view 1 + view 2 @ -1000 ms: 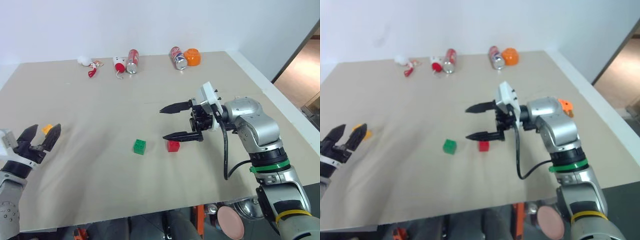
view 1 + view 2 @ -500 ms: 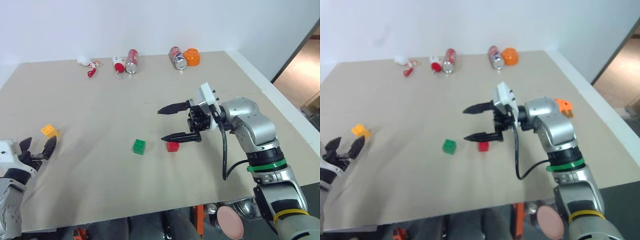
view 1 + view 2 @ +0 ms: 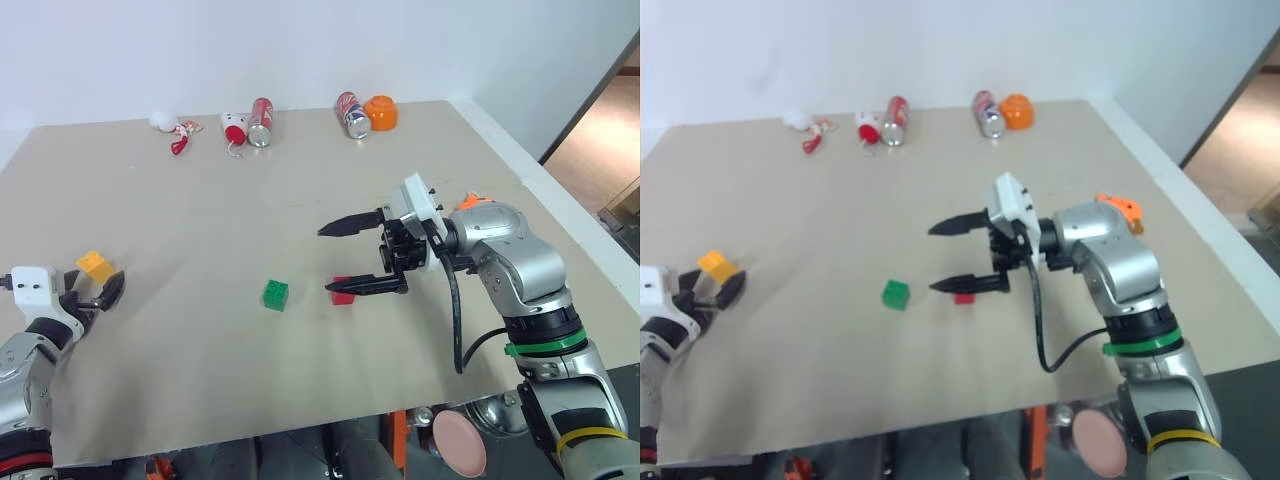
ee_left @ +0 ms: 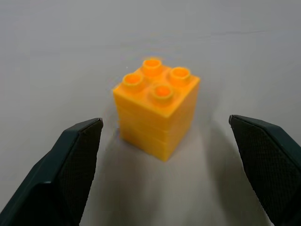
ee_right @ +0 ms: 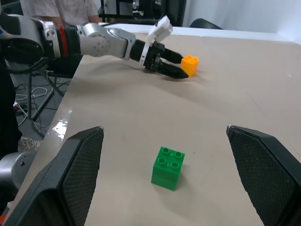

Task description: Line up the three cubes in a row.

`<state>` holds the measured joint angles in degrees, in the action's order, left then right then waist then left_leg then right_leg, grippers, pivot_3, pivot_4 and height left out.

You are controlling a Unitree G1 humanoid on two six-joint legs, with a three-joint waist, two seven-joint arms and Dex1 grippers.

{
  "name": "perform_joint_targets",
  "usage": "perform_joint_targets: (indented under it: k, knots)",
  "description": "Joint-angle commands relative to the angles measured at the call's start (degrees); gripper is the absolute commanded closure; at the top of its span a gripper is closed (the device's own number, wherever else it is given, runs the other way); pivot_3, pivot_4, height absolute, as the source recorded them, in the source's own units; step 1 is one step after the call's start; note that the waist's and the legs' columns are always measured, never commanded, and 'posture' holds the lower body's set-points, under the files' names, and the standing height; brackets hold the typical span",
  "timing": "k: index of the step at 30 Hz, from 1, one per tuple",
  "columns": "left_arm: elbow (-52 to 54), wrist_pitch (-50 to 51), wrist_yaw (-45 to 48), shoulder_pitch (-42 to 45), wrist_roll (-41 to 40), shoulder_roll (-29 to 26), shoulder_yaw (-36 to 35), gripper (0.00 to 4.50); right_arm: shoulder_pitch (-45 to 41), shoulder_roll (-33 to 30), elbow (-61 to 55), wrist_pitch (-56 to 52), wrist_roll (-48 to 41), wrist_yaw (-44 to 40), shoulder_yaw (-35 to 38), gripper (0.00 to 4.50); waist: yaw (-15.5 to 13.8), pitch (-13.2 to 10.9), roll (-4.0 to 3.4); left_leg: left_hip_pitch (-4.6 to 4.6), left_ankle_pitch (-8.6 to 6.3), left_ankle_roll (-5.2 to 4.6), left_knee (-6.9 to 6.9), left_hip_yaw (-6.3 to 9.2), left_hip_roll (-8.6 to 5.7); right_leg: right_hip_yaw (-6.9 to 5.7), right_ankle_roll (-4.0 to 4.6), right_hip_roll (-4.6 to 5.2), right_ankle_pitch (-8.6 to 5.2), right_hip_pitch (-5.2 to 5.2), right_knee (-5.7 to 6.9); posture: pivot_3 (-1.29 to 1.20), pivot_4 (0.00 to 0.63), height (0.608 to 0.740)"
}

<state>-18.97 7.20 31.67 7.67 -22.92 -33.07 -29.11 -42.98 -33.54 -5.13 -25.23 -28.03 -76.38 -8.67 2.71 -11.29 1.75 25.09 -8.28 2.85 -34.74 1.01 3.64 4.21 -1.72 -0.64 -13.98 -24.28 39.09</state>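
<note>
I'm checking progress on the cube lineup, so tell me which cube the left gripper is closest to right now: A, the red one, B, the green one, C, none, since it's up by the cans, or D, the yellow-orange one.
D: the open left gripper sits just short of the yellow-orange cube without touching it, while the green cube and red cube lie mid-table near the right gripper.

A broad, beige, matte-topped table (image 3: 200, 200) carries everything. Near its middle sit a small green studded plastic cube (image 3: 276, 294) and a red one (image 3: 344, 291); a yellow-orange one (image 3: 96, 266) lies well apart near the left edge. Along the far edge — two red drink cans (image 3: 261, 122), an orange bowl (image 3: 382, 113) and small white-and-red toys (image 3: 180, 132).
</note>
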Motion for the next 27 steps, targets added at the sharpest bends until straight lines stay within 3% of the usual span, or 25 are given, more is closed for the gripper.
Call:
perform_joint_targets:
  k: [1,8,20,27]
  knots:
    - [-0.75,-1.82,-0.15,1.16,-0.12,-1.70,-1.42,0.05,-0.67,1.97,-2.84,-0.36,-1.51,3.86,2.08,0.16,0.03,0.02,0.03,0.00,0.00,0.00,0.00,-0.01,0.00,0.00,0.00,0.00,0.00,0.00,0.00,0.00,0.150,0.740]
    - [-3.69,-2.81,0.36,3.37,0.85,-1.71,-0.13,0.05,-2.79,7.81,-4.34,-1.75,-0.65,13.03,1.55,0.16,0.01,0.04,0.07,0.00,0.04,0.06,0.01,0.01,0.01,-0.02,0.01,0.00,0.04,0.00,0.00,0.00,0.150,0.740]
    - [-11.55,-6.22,2.10,9.60,4.57,-2.72,4.34,0.05,-2.94,8.00,-4.34,-1.52,-0.38,14.25,0.88,0.16,-0.18,0.07,0.11,0.00,0.05,0.06,0.01,0.02,0.00,-0.05,0.01,0.02,0.05,0.02,0.00,0.00,0.150,0.740]
    - [-11.41,-6.75,2.84,8.71,4.49,-2.76,4.21,2.43,-2.95,7.59,-3.54,-0.95,0.28,14.06,1.05,0.16,-0.22,0.07,0.11,0.00,0.11,0.10,0.00,0.01,0.00,-0.07,-0.03,0.04,0.09,0.05,0.00,0.00,0.150,0.740]
